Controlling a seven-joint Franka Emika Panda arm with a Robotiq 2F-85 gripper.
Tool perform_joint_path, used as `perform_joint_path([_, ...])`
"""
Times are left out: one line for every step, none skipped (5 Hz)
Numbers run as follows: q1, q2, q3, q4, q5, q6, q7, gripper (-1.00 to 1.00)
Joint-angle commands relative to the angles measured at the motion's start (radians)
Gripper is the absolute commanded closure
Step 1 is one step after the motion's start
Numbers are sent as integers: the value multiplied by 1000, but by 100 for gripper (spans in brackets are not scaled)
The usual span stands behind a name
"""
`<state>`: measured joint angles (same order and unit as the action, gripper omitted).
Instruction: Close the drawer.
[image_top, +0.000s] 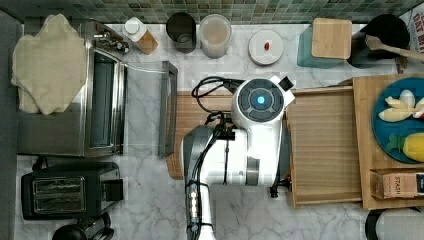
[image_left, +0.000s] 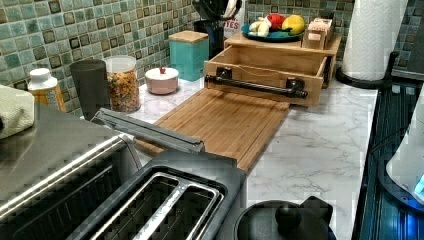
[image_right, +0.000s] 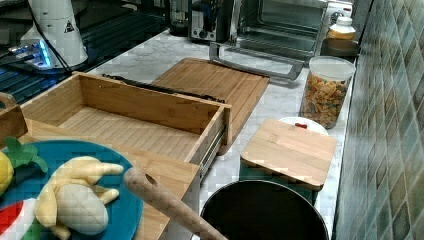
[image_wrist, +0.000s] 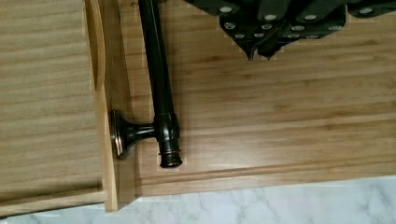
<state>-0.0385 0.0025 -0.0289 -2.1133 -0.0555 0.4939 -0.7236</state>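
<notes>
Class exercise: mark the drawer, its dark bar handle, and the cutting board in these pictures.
drawer (image_right: 125, 131): right view, on its striped flat bottom.
handle (image_left: 255, 86): left view, on the middle of the dark bar.
cutting board (image_left: 225, 122): left view, on its bare grooved top.

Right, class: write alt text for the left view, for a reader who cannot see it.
An open bamboo drawer with a dark bar handle faces a grooved cutting board on a marble counter. A toaster fills the foreground.
</notes>
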Motion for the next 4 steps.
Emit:
perform_joint_path([-2,-68,-10,-171,28,80,-93,100])
perform_joint_path([-7,-51,-17,-250,29,213,-118,100])
perform_joint_path([-22,-38,-9,-306,32,291,-99,100])
perform_joint_path([-25,-6,-27,-318,15,305,-107,100])
